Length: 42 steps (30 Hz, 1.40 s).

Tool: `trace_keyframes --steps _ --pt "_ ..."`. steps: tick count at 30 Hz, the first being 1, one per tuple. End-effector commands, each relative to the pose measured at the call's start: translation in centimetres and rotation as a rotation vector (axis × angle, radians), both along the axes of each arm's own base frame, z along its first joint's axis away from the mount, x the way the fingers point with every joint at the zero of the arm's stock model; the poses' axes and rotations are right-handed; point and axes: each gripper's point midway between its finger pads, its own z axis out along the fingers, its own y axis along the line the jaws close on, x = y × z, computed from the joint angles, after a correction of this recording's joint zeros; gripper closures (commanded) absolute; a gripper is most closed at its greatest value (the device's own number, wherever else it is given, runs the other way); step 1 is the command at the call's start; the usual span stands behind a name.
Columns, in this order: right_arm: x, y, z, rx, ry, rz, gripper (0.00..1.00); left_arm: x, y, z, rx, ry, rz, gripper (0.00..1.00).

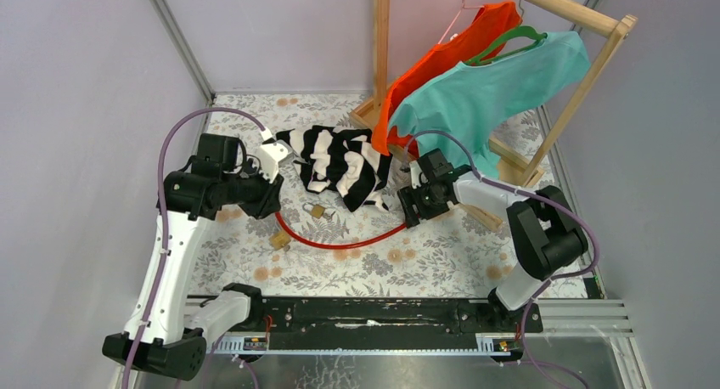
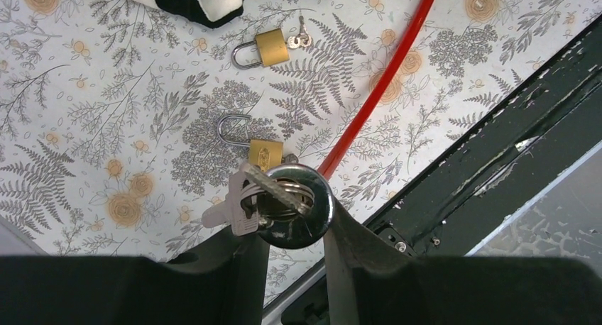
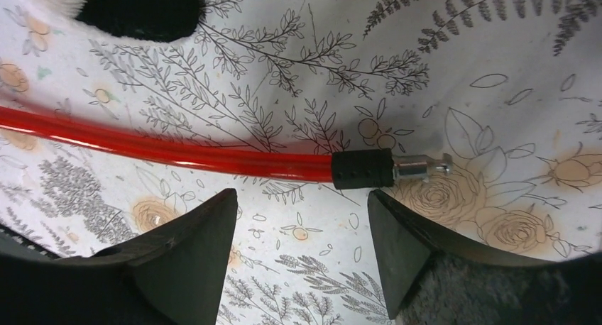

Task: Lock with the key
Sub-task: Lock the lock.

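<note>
Floral table cover (image 1: 441, 262) carries the red cable (image 3: 163, 149), its lock head (image 2: 312, 197) clamped with its keys (image 2: 238, 210) in the left gripper (image 2: 294, 240), while the released right gripper (image 3: 302, 226) hangs near the pin end (image 3: 419, 169), which an off-centre close could flick aside.

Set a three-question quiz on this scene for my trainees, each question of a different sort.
1. True or false: the right gripper is clamped on the red cable.
2. The left gripper holds: A a hanger; B the silver lock head with keys; C the striped garment.
3. How many brass padlocks lie on the table?
Key: 1 false, it is open above it; 2 B; 3 two.
</note>
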Motion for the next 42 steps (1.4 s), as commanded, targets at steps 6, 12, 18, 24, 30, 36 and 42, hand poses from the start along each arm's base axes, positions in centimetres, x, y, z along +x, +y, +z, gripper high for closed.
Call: trace_keyframes --steps 6,12,18,24,30,36,42 --pt "1.6 2.1 -0.3 -0.041 -0.088 -0.033 0.26 0.9 -1.6 0.1 -0.066 -0.029 -0.056 1.0" --pt "2.9 2.7 -0.6 -0.041 -0.11 -0.09 0.23 1.2 -2.0 -0.2 -0.083 -0.033 -0.073 1.0" --pt "3.7 3.5 -1.3 -0.04 -0.099 -0.122 0.21 1.3 -2.4 -0.5 -0.099 -0.03 -0.091 1.0" --pt "4.3 4.2 -1.3 -0.026 -0.099 -0.129 0.2 1.4 -2.5 -0.7 -0.098 -0.038 -0.099 1.0" --pt "4.8 4.8 0.4 0.025 -0.141 -0.147 0.23 1.5 -2.6 -0.7 -0.102 -0.047 -0.107 1.0" --pt "5.8 4.9 1.2 0.034 -0.175 -0.186 0.27 1.5 -2.7 -0.7 -0.107 -0.046 -0.116 1.0" --pt "5.7 4.2 -0.7 -0.025 -0.14 -0.2 0.29 1.4 -2.8 -0.7 -0.112 -0.047 -0.122 1.0"
